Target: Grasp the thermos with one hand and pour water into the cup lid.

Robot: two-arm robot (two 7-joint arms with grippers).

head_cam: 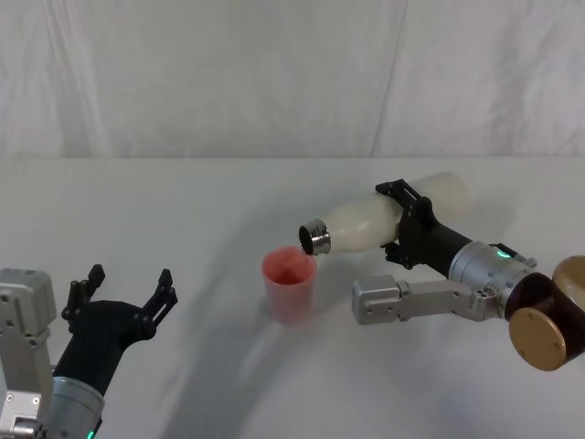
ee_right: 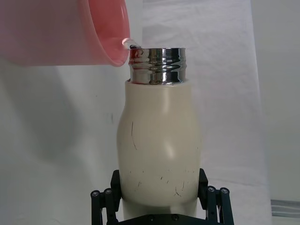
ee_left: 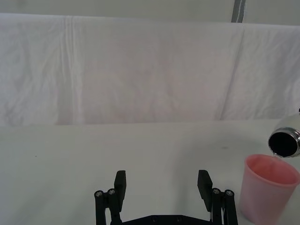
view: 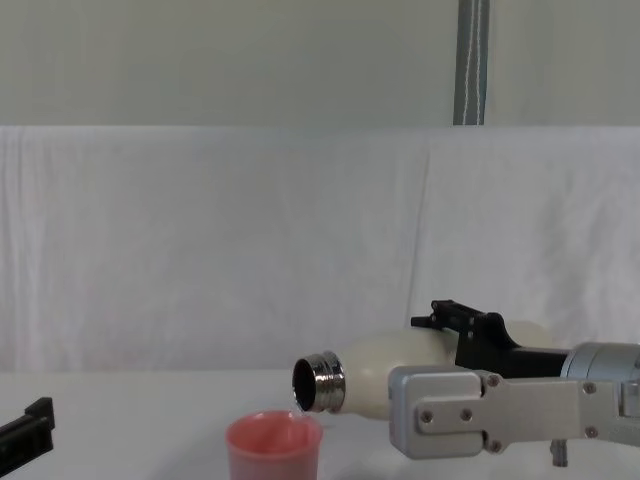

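My right gripper (head_cam: 405, 222) is shut on the cream-white thermos (head_cam: 384, 219) and holds it tipped almost flat above the table. Its chrome neck (head_cam: 315, 239) hangs just over the far rim of the pink cup lid (head_cam: 290, 284), which stands upright on the white table. In the right wrist view the thermos (ee_right: 159, 145) sits between the black fingers (ee_right: 105, 199), and a thin stream of water runs from the neck into the cup lid (ee_right: 70, 33). My left gripper (head_cam: 128, 288) rests open at the near left, empty; in its wrist view the cup lid (ee_left: 269, 187) stands off to one side.
A white cloth hangs as a backdrop behind the table. A grey pole (view: 472, 60) rises behind the backdrop. Bare tabletop lies between the left gripper and the cup lid.
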